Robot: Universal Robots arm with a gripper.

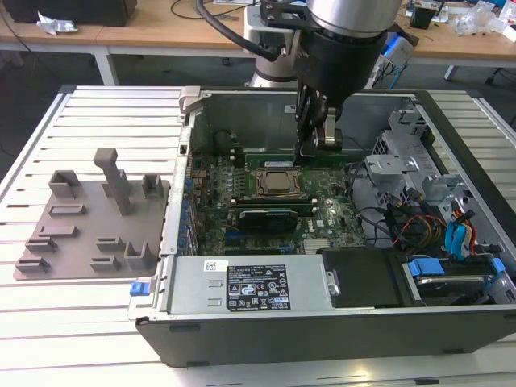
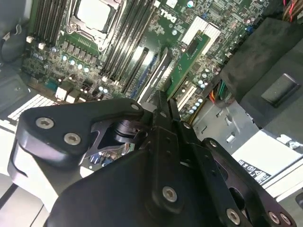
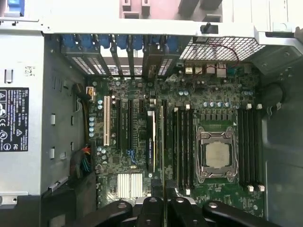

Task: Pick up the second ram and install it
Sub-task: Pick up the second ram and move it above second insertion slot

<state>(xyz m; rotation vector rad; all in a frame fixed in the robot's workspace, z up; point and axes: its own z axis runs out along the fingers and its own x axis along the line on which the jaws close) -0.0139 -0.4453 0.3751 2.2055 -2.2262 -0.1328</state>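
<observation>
Starting at the exterior view's left, the gray holder tray (image 1: 89, 218) with its upright blocks lies on the slatted bench (image 1: 97, 330), well apart from the fingers (image 1: 313, 143) and outside the open computer case (image 1: 322, 339). The case holds the motherboard (image 1: 322, 222). On it the CPU socket (image 1: 278, 184) sits near the fingers and the black card (image 1: 266, 216) stands a little farther from them. The power supply (image 1: 250, 286) lies beyond the card, and the drive cage (image 1: 403, 161) is at the exterior view's right. The arm reaches down into the case.

The first wrist view looks straight down past the fingers, which are clenched on the second ram (image 3: 163, 151). The ram stands on edge and shows as a thin line. Its long axis runs out from the fingers parallel to the memory slots (image 3: 182, 146), between those slots and the black card. Whether it is seated in a slot I cannot tell. The second wrist view shows the same slots slantwise beyond the fingers.
</observation>
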